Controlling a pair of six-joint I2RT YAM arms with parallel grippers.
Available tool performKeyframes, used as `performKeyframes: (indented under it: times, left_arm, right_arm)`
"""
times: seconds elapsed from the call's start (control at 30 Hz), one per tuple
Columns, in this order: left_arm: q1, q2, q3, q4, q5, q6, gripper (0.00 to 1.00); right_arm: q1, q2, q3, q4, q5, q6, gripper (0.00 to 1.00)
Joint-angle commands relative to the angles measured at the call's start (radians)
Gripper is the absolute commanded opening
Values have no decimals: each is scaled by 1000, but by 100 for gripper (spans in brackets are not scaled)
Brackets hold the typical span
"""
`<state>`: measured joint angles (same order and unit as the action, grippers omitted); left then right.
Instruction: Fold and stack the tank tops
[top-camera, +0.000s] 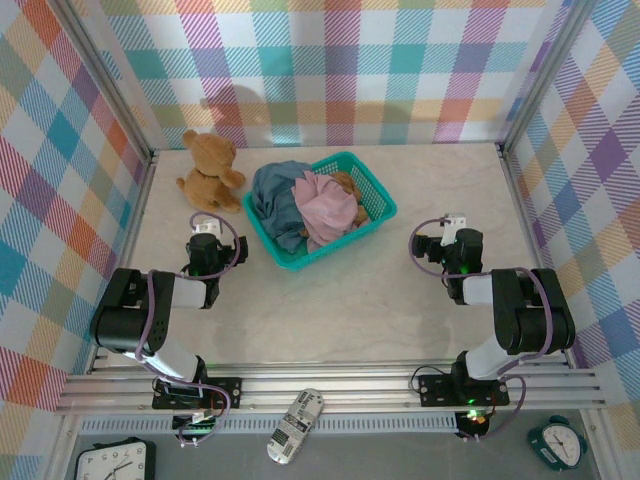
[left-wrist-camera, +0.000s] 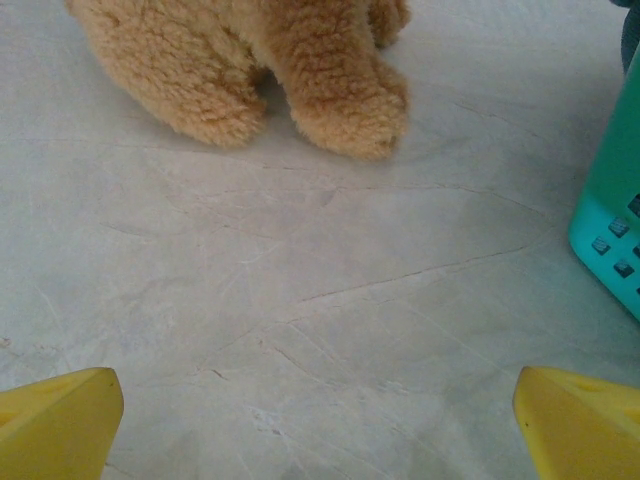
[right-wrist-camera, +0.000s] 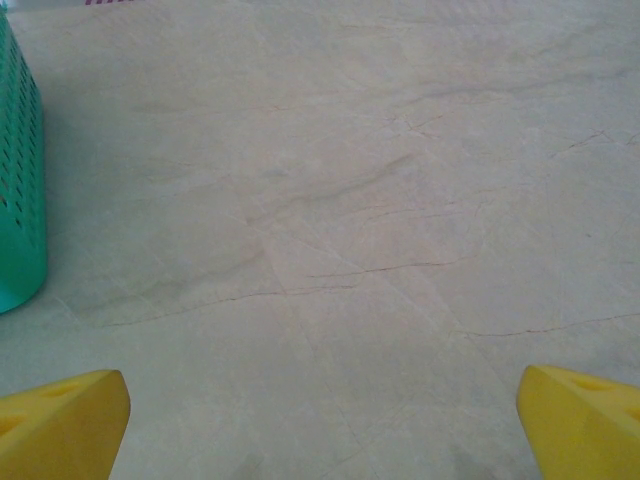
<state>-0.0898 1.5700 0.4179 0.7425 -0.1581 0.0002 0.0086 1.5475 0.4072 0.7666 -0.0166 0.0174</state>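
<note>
1. Low on either side of the overhead frame, I have the left gripper (top-camera: 204, 224) and right gripper (top-camera: 455, 224) over the pale marble-patterned table (top-camera: 350, 310). Both have their jaws spread wide and hold nothing. In the left wrist view the yellow fingertips (left-wrist-camera: 60, 425) sit far apart at the bottom corners.
2. As I judge it, no top is out yet, so the step is taking the first one. I would bring one arm over the basket and pinch a raised fold of the uppermost top. Then I would lift slowly so the others don't drag along.
3. At frame centre, the teal plastic mesh basket (top-camera: 300, 262) holds all three soft cloth tank tops (top-camera: 305, 205), crumpled in a heap. The slate blue top (top-camera: 275, 195) lies at left and the dusty pink top (top-camera: 325, 215) is draped in the middle. The ochre brown top (top-camera: 350, 185) barely peeks out behind.
4. At upper left, the brown plush teddy bear (top-camera: 210, 170) sits beside the basket, and I'd steer clear of it.
</note>
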Motion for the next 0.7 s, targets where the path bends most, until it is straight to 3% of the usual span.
performKeyframes:
  times: [0.0, 0.13, 0.27, 0.4, 0.5, 0.67]
  left_arm:
    - [-10, -105, 79, -145, -25, 34, 100]
    - [-21, -261, 186, -422, -43, -33, 100]
    - [-62, -356, 356, -777, -87, -231, 95]
    - [-136, -330, 533, -1145, -150, -461, 92]
    - [-208, -291, 617, -1266, -123, -583, 92]
    - [-297, -237, 634, -1309, -97, -793, 86]
  right_arm:
    - [-9, -74, 52, -64, -20, -5, 99]
    - [-9, -171, 119, -268, -85, -27, 99]
    - [-8, -219, 244, -478, -242, -28, 99]
    - [29, -196, 419, -678, -335, -11, 99]
    - [85, -149, 560, -817, -374, -27, 99]
    - [204, -16, 799, -1062, -414, -95, 99]
